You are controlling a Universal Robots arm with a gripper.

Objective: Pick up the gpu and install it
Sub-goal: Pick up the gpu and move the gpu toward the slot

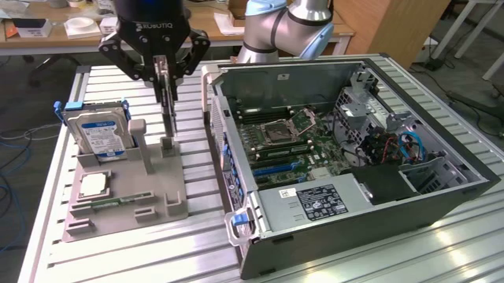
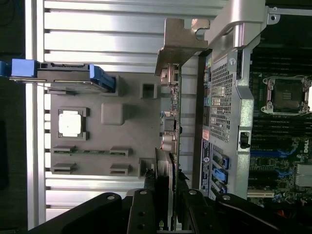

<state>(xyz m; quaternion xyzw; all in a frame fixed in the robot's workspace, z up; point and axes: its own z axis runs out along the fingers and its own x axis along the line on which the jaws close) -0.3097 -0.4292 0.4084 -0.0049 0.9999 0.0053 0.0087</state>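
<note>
Nearest the exterior camera, the slatted table [image 1: 378, 259] is seen, and on it the open computer case [image 1: 441, 194] with its motherboard [image 1: 287, 141] exposed. No card is seen seated in the expansion slots, so the installing is judged not yet done. At the exterior view's left, a grey parts holder [image 1: 118, 212] is laid out, with a hard drive [image 1: 98, 132] stood upright in it. Above the holder's case-side edge the pincer [image 1: 163, 79] is hung, closed on the gpu [image 1: 169, 115]. The card is held edge-on and upright, clamped by its upper part, and its lower end is found at or just over a slotted post of the holder. Whether it is lifted free of that post cannot be told. The picking up is thus judged to be under way.

From the wrist, the pincer [image 2: 166, 197] is shown with a finger pressed to each face of the gpu [image 2: 175, 117], which is run straight out from between the jaws. Its metal bracket [image 2: 183, 41] is seen at the far end. The card is lined up between the parts holder [image 2: 126, 136] and the wall of the case [image 2: 234, 112], near both.
</note>
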